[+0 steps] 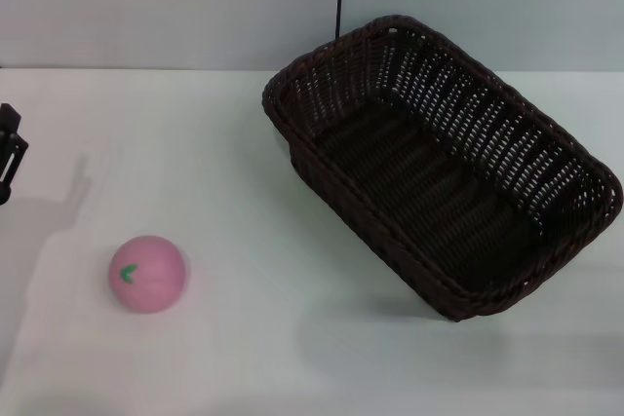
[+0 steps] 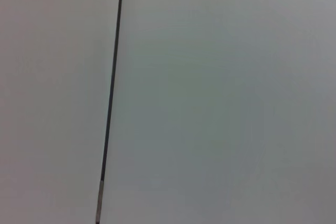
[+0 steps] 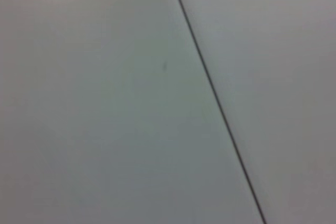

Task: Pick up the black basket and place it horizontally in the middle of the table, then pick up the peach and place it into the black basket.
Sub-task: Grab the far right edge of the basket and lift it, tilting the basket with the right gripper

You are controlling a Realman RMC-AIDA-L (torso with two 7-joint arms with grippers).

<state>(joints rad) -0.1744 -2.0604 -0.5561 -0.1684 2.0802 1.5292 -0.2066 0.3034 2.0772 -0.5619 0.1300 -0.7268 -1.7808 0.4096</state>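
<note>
Head view: a dark woven wicker basket (image 1: pixel 444 168), rectangular with rounded corners, is sitting diagonally on the smooth white desk (image 1: pixel 292 338), right side. A round pink peach (image 1: pixel 147 274) is resting well apart, front left. The left tool (image 1: pixel 10 153) is peeking in at the left edge; I cannot tell its opening. Wrist views: plain pale surfaces, each crossed by a thin dark line.

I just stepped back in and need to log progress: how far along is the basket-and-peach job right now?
Nothing looks done yet. The black basket sits diagonally on the right side of the table, empty, not laid horizontally in the middle. The peach lies on the table at the left, apart from the basket. Nothing is in hand: only the left claw shows at the left edge, holding nothing. Both moves remain.
</note>
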